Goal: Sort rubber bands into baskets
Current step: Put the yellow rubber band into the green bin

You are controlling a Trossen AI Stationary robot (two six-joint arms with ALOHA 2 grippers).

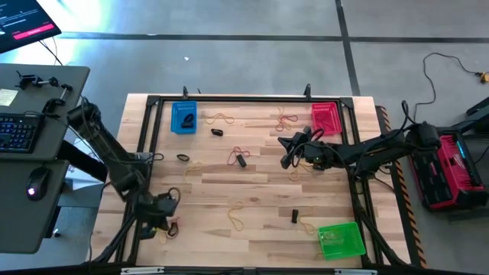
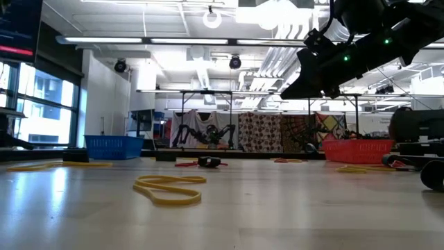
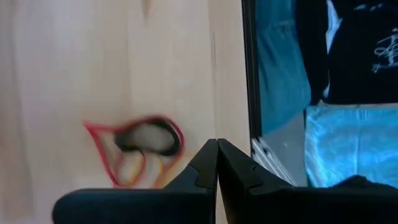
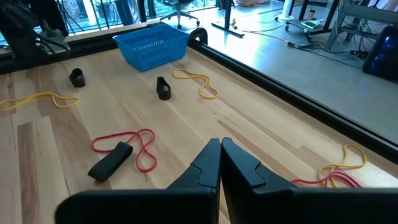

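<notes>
Rubber bands in red, yellow and black lie scattered on the wooden table. The blue basket [image 1: 183, 117] stands at the far left with something dark in it. At the far right is the red basket [image 1: 326, 118], and the green basket [image 1: 341, 240] is at the near right. My left gripper [image 3: 217, 146] is shut with nothing in it, at the near left corner [image 1: 164, 206]. It is beside a small heap of red, black and yellow bands [image 3: 137, 149]. My right gripper [image 4: 220, 148] is shut and holds nothing. It hangs above the table's middle right [image 1: 286, 155], pointing toward the left.
A black metal frame [image 1: 252, 98] runs around the table's edge, close beside my left gripper [image 3: 249, 74]. Loose bands include a yellow one [image 2: 170, 189] near the front, a red one with a black one [image 4: 121, 152] at mid-table, and a red and yellow tangle [image 4: 336, 171] by the far rail.
</notes>
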